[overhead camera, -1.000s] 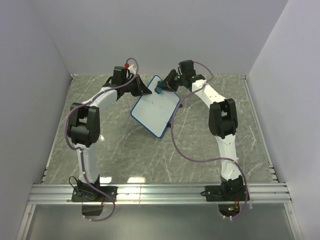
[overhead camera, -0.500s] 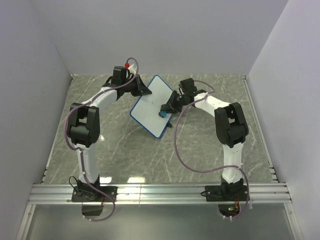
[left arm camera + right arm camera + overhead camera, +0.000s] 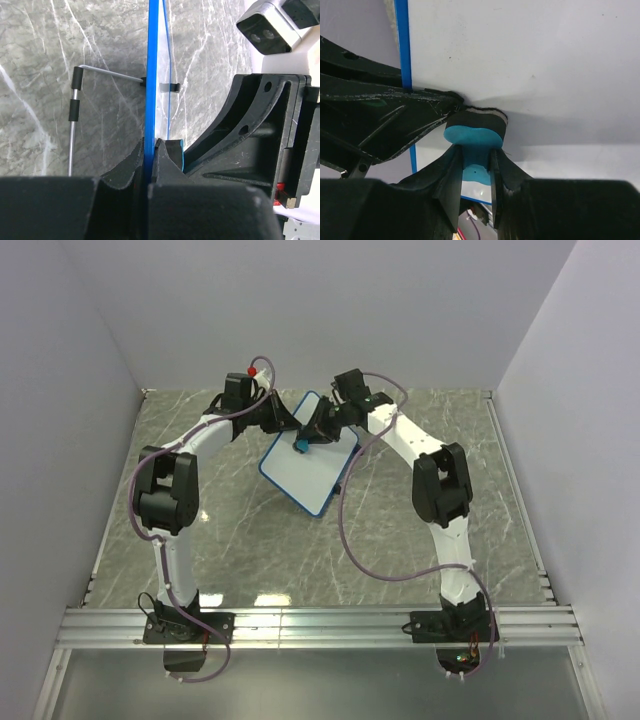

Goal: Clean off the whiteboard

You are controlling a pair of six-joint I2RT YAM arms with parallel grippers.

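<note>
Left gripper clamps the whiteboard rim; right gripper (crowding it) pinches the eraser.

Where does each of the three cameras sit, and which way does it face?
Top external: above and behind the bases, looking down on both arms and the tilted whiteboard.
Left wrist: on the left arm, looking along the board's blue edge, which the left gripper clamps.
Right wrist: on the right arm, facing the white surface; the right gripper presses a blue eraser on it.
Shared: all show the whiteboard.
</note>
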